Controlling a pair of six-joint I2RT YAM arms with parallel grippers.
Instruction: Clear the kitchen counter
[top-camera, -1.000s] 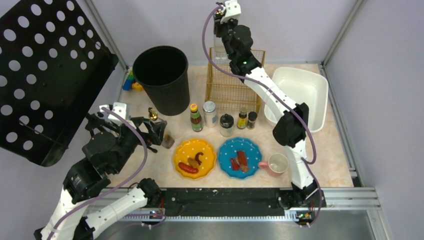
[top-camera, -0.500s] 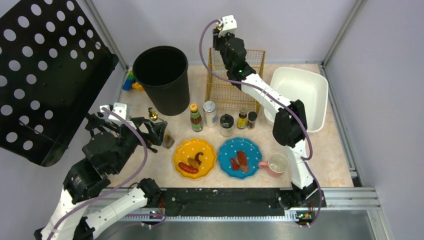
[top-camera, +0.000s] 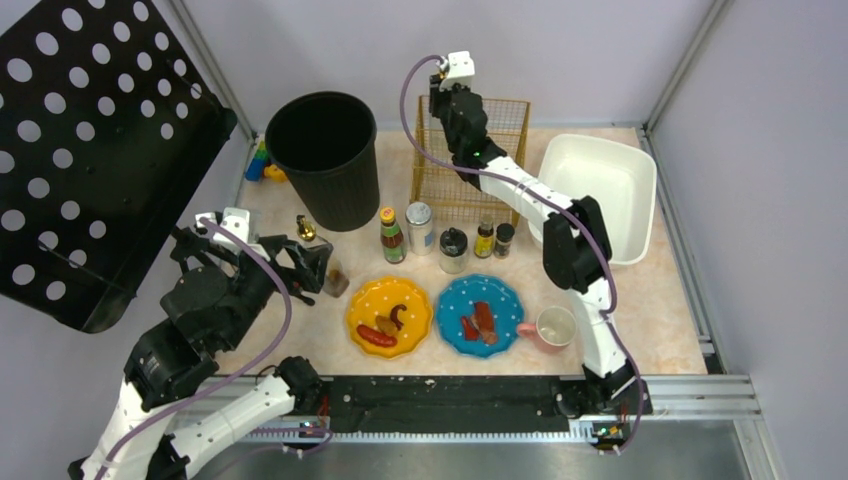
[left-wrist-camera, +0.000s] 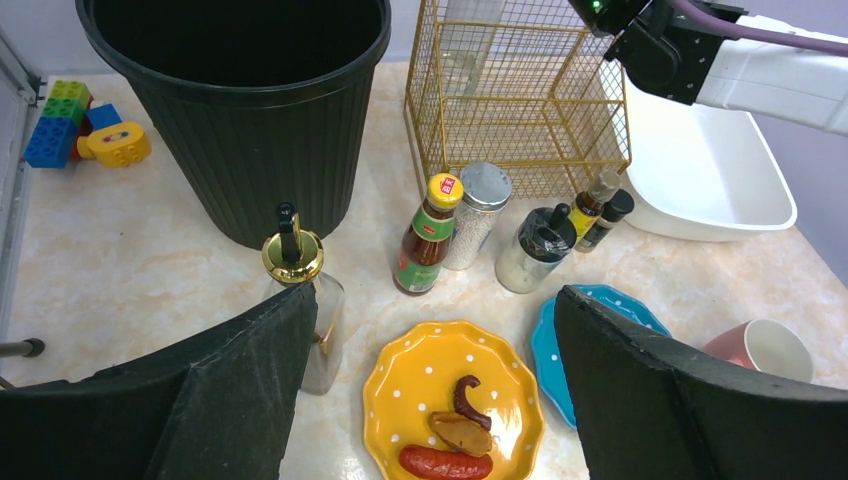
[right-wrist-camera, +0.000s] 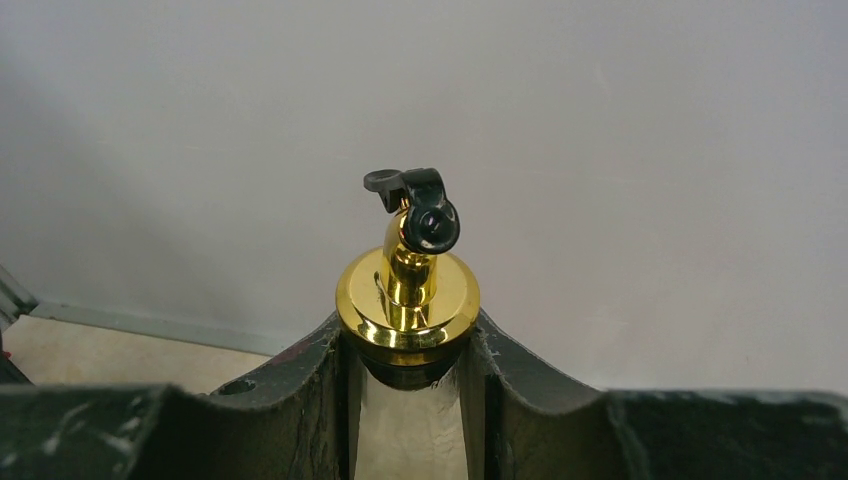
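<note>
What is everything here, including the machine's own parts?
Counter: one, cream, beneath everything.
Bin: one, black, back left.
Wire basket: one, gold, back middle.
Tub: one, white, back right.
Toy blocks: few, coloured, beside bin.
Gold-capped bottles: two, clear; one standing left, one held.
Condiment containers: five, mixed, row before basket.
Plates: two, yellow and blue, front.
Mug: one, pink, beside blue plate.
Panel: one, black, far left.
Left gripper: one, black, open.
Right gripper: one, black, shut on gold-capped bottle.

We see white links and black joints on the left arm (top-camera: 215, 425) and right arm (top-camera: 540, 190), a purple cable (top-camera: 289, 308) looping along each, and matte black fingers (left-wrist-camera: 650, 400) on the left gripper (left-wrist-camera: 435, 330).
</note>
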